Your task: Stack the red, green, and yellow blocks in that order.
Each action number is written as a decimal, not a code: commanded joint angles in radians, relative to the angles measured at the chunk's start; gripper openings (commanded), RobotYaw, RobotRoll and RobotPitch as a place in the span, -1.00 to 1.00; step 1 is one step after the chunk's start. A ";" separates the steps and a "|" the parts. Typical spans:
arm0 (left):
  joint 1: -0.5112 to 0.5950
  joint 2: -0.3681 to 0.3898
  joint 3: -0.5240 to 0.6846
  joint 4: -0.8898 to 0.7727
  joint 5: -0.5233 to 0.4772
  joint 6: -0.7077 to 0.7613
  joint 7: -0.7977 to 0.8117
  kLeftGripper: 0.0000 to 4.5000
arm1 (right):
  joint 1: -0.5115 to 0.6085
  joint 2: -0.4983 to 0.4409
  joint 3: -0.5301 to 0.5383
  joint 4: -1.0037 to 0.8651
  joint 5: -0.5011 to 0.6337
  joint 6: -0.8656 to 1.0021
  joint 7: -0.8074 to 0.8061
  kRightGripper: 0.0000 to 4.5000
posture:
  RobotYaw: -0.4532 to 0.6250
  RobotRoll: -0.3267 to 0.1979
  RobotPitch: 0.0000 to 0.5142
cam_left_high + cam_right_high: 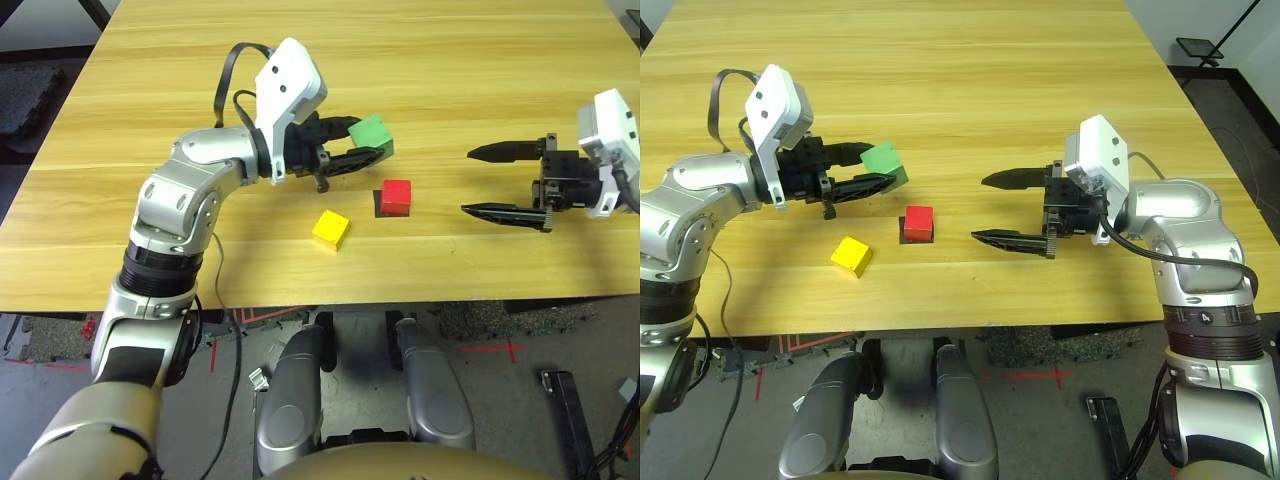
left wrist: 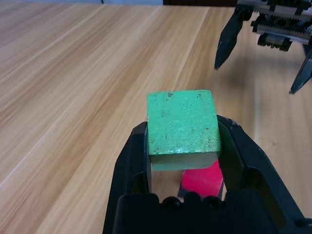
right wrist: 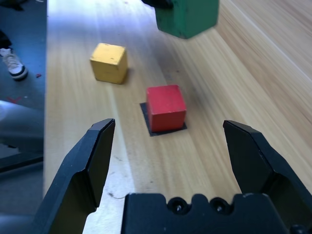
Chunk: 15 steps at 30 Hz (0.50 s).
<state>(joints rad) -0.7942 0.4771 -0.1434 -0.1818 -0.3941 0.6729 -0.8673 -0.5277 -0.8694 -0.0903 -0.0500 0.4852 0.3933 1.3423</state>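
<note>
The green block hangs above the table, with my left gripper shut on it; it also shows as the green block between the black fingers. Just below and to its right the red block sits on a flat black patch. The yellow block lies on the table nearer the front edge, left of the red one. My right gripper hovers open to the right of the red block, with nothing between its fingers.
The wooden table stretches bare behind the blocks. Its front edge runs just below the yellow block, with floor and cables beyond.
</note>
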 commanded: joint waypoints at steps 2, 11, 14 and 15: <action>-0.008 -0.022 -0.075 0.015 0.027 -0.062 -0.046 -0.10 | 0.019 -0.023 -0.016 -0.034 0.023 0.011 0.001 1.00 | 0.23 0.49 0.02; -0.038 -0.049 -0.142 0.114 0.089 -0.157 -0.108 -0.10 | 0.036 -0.022 -0.024 -0.048 0.032 0.014 -0.019 1.00 | 0.20 0.49 0.05; -0.053 -0.047 -0.161 0.191 0.126 -0.197 -0.131 -0.10 | 0.034 -0.020 -0.024 -0.045 0.032 0.014 -0.022 1.00 | 0.20 0.49 0.06; -0.061 -0.048 -0.163 0.220 0.136 -0.210 -0.138 -0.10 | 0.032 -0.019 -0.023 -0.044 0.031 0.013 -0.024 1.00 | 0.20 0.49 0.06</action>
<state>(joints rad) -0.8460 0.4284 -0.2887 0.0032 -0.2820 0.4934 -0.9860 -0.5010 -0.8827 -0.0969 -0.0788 0.4958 0.4051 1.3199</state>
